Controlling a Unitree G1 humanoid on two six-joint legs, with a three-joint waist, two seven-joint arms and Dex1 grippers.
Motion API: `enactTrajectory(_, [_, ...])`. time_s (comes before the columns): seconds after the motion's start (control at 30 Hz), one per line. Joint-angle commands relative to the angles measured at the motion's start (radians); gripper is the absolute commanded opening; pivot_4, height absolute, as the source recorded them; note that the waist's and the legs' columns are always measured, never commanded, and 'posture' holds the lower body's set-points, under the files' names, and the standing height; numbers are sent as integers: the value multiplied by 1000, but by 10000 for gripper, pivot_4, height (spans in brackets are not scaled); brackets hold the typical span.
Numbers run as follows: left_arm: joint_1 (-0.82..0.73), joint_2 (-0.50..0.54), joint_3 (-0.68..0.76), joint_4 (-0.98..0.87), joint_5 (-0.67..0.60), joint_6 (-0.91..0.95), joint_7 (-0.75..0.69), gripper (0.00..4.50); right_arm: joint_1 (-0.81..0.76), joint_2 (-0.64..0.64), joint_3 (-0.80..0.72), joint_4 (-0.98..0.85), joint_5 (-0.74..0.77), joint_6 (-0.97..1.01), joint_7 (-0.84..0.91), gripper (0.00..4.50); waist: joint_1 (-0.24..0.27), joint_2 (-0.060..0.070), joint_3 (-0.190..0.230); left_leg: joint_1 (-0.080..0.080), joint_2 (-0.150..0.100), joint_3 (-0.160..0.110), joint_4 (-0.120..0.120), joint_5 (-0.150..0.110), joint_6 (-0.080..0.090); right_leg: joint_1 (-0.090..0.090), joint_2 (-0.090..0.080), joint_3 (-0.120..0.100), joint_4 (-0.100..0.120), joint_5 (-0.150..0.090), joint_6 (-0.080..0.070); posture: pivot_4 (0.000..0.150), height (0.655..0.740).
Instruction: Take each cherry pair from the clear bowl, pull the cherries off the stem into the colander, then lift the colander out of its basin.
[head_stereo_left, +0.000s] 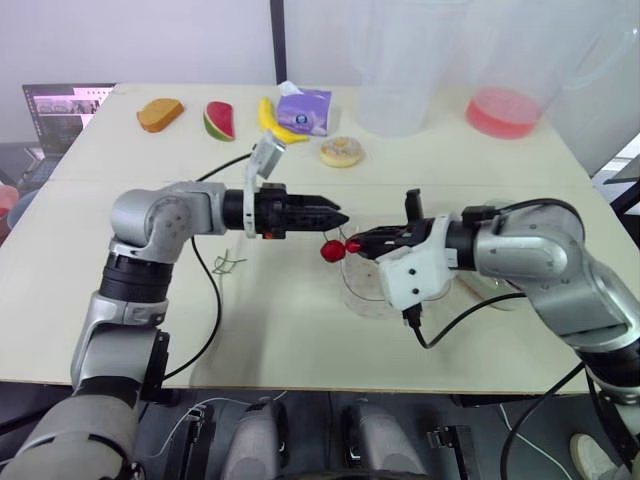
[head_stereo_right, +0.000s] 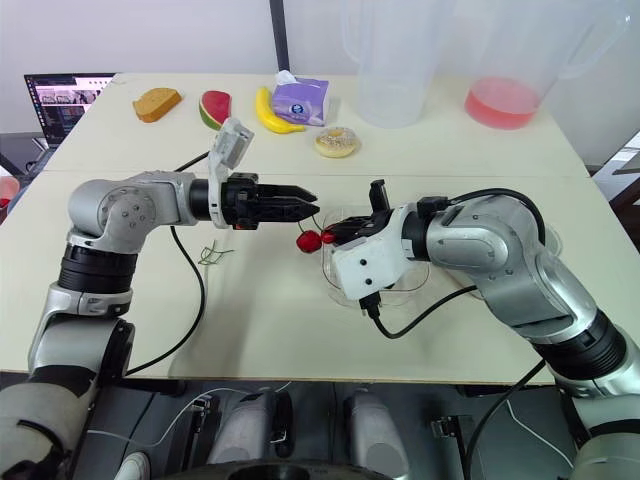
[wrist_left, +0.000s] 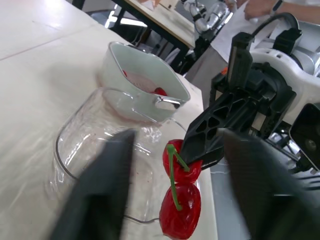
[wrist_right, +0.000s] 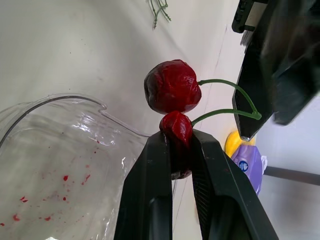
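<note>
The main risk lay in where the pull would happen. The cherry pair (head_stereo_left: 335, 248) hung over bare surface near its middle, just outside the rim of the clear bowl (head_stereo_left: 368, 298). It was well apart from the white colander and basin (wrist_left: 114, 70), which sat beyond the bowl toward the right edge. If a cherry came off the stem there, it would likely drop onto the surface and roll instead of landing in the colander. A second risk was the grip, because one soft fruit was clamped by its body, so a sharp tug could squash it or let it slip free.

The right end effector (wrist_right: 177, 134) was pressed together on the lower cherry, pinching it between its fingertips, while the other cherry and the green stems stuck out free. The left end effector (head_stereo_left: 338, 214) was spread wide, its fingers either side of the pair, touching nothing.
</note>
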Motion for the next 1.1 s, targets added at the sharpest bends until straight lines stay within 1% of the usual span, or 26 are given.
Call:
enactTrajectory(0.03, [-30, 4, 0, -3, 9, -17, -22, 4627, -9, 8, -36, -35, 3, -3, 6, 1675, 0, 0, 0, 0, 0, 0, 0, 0, 0, 0, 0, 0, 0, 0, 0, 1500, 7400])
enactTrajectory(0.07, [-33, 2, 2, -1, 7, -14, -23, 457, -8, 8, -37, -37, 4, -2, 7, 1675, 0, 0, 0, 0, 0, 0, 0, 0, 0, 0, 0, 0, 0, 0, 0, 1500, 7400])
enactTrajectory(0.33, [-41, 2, -1, 5, 14, -12, -38, 457, -7, 16, -42, -48, 9, 15, 15, 1675, 0, 0, 0, 0, 0, 0, 0, 0, 0, 0, 0, 0, 0, 0, 0, 1500, 7400])
enactTrajectory(0.53, [-39, 5, -3, -5, 16, -13, -46, 457, -1, 33, -54, -64, 26, 67, 17, 1675, 0, 0, 0, 0, 0, 0, 0, 0, 0, 0, 0, 0, 0, 0, 0, 1500, 7400])
enactTrajectory(0.6, [-37, 7, -4, -10, 19, -19, -49, 0, 2, 36, -62, -70, 32, 102, 16, 11025, 0, 0, 0, 0, 0, 0, 0, 0, 0, 0, 0, 0, 0, 0, 0, 1500, 7400])
enactTrajectory(0.63, [-36, 8, -3, -14, 18, -21, -52, 0, 6, 33, -66, -74, 37, 128, 20, 13090, 0, 0, 0, 0, 0, 0, 0, 0, 0, 0, 0, 0, 0, 0, 0, 1500, 7400])
enactTrajectory(0.67, [-35, 10, 0, -18, 16, -21, -53, 0, 11, 29, -74, -77, 43, 153, 24, 17600, 0, 0, 0, 0, 0, 0, 0, 0, 0, 0, 0, 0, 0, 0, 0, 1500, 7400])
enactTrajectory(0.7, [-36, 16, 1, -26, 21, -36, -57, 0, 20, 25, -102, -83, 81, 217, 37, 23723, 1, 0, 0, 0, 0, 0, 0, 0, 0, 0, 0, 0, 0, 0, 0, 1500, 7400])
enactTrajectory(0.77, [-37, 24, 1, -35, 37, -67, -59, 0, 27, 22, -146, -94, 142, 311, 54, 32770, 1, 0, 0, 0, 0, 0, 0, 0, 0, 0, 0, 0, 0, 0, 0, 1500, 7400])
enactTrajectory(0.87, [-40, 41, -3, -60, 70, -129, -68, 0, 17, 50, -230, -113, 289, 525, 62, 32770, 1, 0, 0, 0, 0, 0, 0, 0, 0, 0, -1, 0, 0, 0, 0, 1500, 7400])
enactTrajectory(0.97, [-11, 90, -35, -157, 148, -269, -104, 0, -45, 100, -320, -110, 480, 884, 49, 32770, -5, 0, 0, 0, 0, 0, 0, 0, 0, 0, -1, 0, 0, 0, 0, 1500, 7400])
enactTrajectory(1.03, [11, 114, -51, -209, 177, -324, -120, 0, -79, 123, -344, -103, 569, 1026, 38, 32770, -3, 1, 0, 0, 1, 0, -1, 0, 0, 0, -2, 0, 1, 0, 0, 1500, 7400])
enactTrajectory(1.1, [26, 123, -55, -236, 179, -341, -128, 0, -101, 135, -351, -102, 631, 1102, 26, 32770, 0, 1, 0, 1, 1, 0, -1, 0, 0, 0, -2, 0, 1, 0, -1, 1500, 7400])
